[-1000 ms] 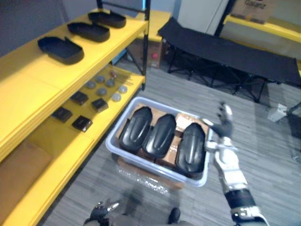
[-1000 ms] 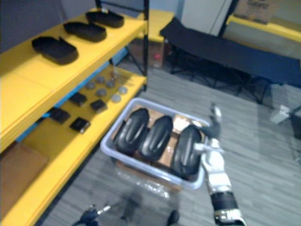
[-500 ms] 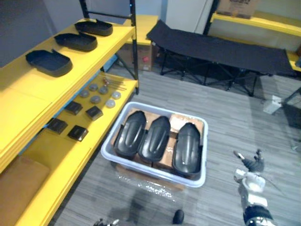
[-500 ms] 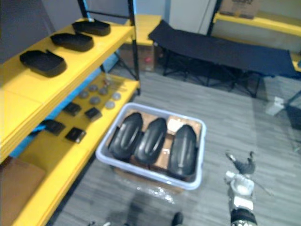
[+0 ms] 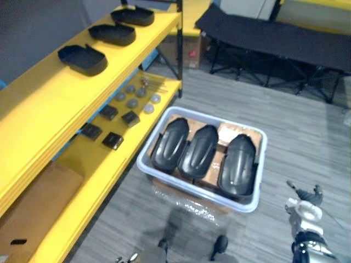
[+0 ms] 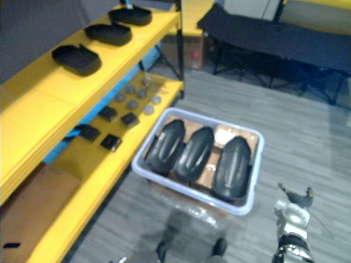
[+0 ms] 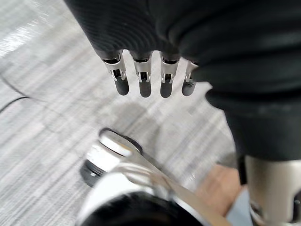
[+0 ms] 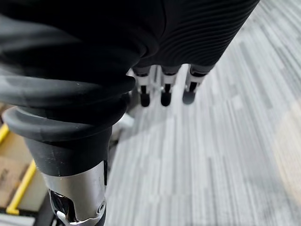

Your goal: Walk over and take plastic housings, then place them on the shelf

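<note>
Three black plastic housings (image 5: 198,150) lie side by side in a pale grey bin (image 5: 143,164) on the floor. Three more housings (image 5: 82,58) rest on the top board of the yellow shelf (image 5: 49,98) to the left. My right hand (image 5: 305,207) hangs low to the right of the bin, apart from it; in its wrist view the fingers (image 8: 164,92) are straight over bare floor and hold nothing. My left hand's fingers (image 7: 141,77) also point straight at the floor with nothing in them.
The lower shelf board carries small black blocks (image 5: 112,139) and grey discs (image 5: 134,101), with a cardboard box (image 5: 33,208) nearer me. A black folding cot (image 5: 274,38) stands beyond the bin. The bin sits on a cardboard box (image 5: 181,200).
My right hand has dropped from the bin's right rim to low at my right side. The camera has shifted, so the bin and shelf sit further right in view.
</note>
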Controlling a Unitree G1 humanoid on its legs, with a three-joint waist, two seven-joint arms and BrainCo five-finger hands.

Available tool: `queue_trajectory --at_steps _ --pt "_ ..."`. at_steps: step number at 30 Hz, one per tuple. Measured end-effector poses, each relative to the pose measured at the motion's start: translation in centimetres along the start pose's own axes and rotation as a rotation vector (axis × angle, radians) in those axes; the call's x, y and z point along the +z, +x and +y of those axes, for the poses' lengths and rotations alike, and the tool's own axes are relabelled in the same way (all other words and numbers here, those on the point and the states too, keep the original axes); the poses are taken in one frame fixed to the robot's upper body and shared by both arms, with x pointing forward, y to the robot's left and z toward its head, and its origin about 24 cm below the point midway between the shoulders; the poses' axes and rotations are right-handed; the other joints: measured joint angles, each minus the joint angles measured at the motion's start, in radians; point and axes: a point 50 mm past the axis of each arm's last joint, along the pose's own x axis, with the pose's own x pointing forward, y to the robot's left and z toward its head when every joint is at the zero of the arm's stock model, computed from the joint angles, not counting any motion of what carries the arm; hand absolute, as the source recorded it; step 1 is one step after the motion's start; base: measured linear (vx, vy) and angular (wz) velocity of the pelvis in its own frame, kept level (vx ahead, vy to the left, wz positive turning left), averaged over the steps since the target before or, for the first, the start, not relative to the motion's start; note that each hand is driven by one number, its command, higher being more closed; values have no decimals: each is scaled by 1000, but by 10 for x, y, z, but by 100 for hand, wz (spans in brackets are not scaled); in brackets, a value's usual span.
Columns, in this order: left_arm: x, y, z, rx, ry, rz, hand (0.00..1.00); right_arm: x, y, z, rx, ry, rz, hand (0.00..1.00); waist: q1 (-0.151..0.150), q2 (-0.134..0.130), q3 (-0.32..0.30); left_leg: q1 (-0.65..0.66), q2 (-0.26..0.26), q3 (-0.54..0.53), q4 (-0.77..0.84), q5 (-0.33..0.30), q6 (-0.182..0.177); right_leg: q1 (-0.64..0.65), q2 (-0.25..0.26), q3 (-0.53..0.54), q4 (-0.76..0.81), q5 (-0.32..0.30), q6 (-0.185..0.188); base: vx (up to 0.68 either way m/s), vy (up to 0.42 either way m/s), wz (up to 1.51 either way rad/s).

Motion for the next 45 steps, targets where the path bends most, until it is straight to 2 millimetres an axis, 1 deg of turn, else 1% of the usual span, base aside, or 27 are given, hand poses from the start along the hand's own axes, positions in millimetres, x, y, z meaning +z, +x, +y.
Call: queue_trajectory --at_steps 1,2,3,5,6,8,9,12,15,19,21,23,27,30,32,33,34,40,43,45 --pt "3 0 -1 -18 -3 -9 0 12 2 6 6 19 -26 0 -1 -2 25 -13 0 0 11 -1 0 -20 -3 2 28 -5 -6 -72 -4 3" --pt "8 1 -2 -35 -16 -28 0 25 4 10 11 36 -55 0 2 3 40 -34 -1 -1 24 0 0 -48 -6 5 49 -10 -11 -94 -1 -3" --pt "12 1 -3 -51 -30 -45 0 40 6 14 17 52 -88 0 4 0 76 -39 -2 0 32 0 -1 -60 -7 17 68 -13 -14 -65 -3 -2" --pt "14 1 -4 -69 -36 -53 0 51 8 15 18 62 -113 0 4 -1 96 -50 -2 -1 43 -1 -2 -69 -9 17 79 -17 -17 -28 0 -1" --pt "15 1 -4 -76 -57 -59 0 56 9 13 18 47 -132 0 9 -2 109 -51 -1 -1 45 -1 -2 -76 -11 19 93 -23 -20 0 0 0" --pt "16 1 -5 -79 -62 -62 0 60 10 13 17 48 -143 0 10 -3 118 -51 -1 -3 45 -1 -2 -80 -12 19 104 -30 -20 0 0 0" --pt "17 1 -5 -84 -62 -67 0 66 10 15 18 43 -160 0 10 -4 133 -51 0 -3 47 -2 -3 -83 -13 20 114 -35 -21 0 0 0" --pt "19 2 -6 -91 -65 -72 0 78 10 17 2 22 -198 0 11 -6 148 -71 1 -3 53 -2 -3 -104 -13 23 121 -38 -23 0 0 0" --pt "19 2 -6 -97 -71 -74 0 84 9 21 5 15 -214 0 12 -9 154 -70 4 1 52 -3 -5 -113 -12 29 134 -44 -29 7 -5 -4" --pt "21 2 -8 -111 -93 -81 0 96 9 23 27 -22 -254 0 23 -10 165 -80 3 14 52 -4 -5 -134 -13 46 141 -45 -29 0 3 -10" --pt "25 3 -10 -122 -100 -91 0 103 10 24 37 -33 -262 0 25 -9 192 -84 3 11 56 -4 -5 -134 -14 45 147 -47 -29 -12 -2 2" --pt "29 4 -12 -129 -103 -103 0 114 8 30 53 -52 -290 0 28 -9 222 -88 3 8 61 -4 -5 -139 -15 43 151 -47 -29 -33 -4 4" --pt "28 4 -12 -132 -102 -99 0 126 5 40 83 -74 -321 0 32 -10 228 -129 0 -3 79 -4 -5 -169 -17 37 159 -47 -30 1 -2 7" --pt "28 4 -13 -140 -99 -99 0 136 3 46 98 -82 -342 0 34 -8 243 -139 -1 -13 90 -4 -5 -169 -19 28 161 -48 -30 2 -1 10" --pt "28 4 -14 -143 -98 -98 0 145 1 51 125 -95 -358 0 46 -7 264 -142 -1 -15 91 -4 -6 -171 -19 26 162 -48 -31 -13 -2 2" --pt "28 4 -14 -143 -98 -99 0 146 1 51 135 -103 -359 0 55 -7 265 -154 -1 -16 94 -4 -6 -182 -19 25 164 -49 -32 0 0 0" --pt "28 4 -14 -142 -98 -99 0 147 0 52 144 -113 -364 0 58 -8 266 -159 -1 -16 94 -4 -6 -187 -19 25 166 -49 -32 -8 -4 3" --pt "28 4 -13 -140 -112 -105 0 160 -5 64 209 -141 -400 0 62 -8 269 -192 -4 -27 125 -4 -6 -203 -21 18 175 -50 -33 8 -2 4" --pt "30 4 -13 -138 -132 -121 0 174 -7 67 219 -192 -425 0 62 -8 269 -212 -4 -38 127 -5 -6 -224 -22 17 188 -53 -37 -31 -2 6" --pt "31 4 -13 -138 -132 -122 0 175 -6 65 217 -202 -411 0 67 -7 269 -227 -4 -40 130 -5 -6 -241 -24 17 199 -56 -40 -40 -8 4"
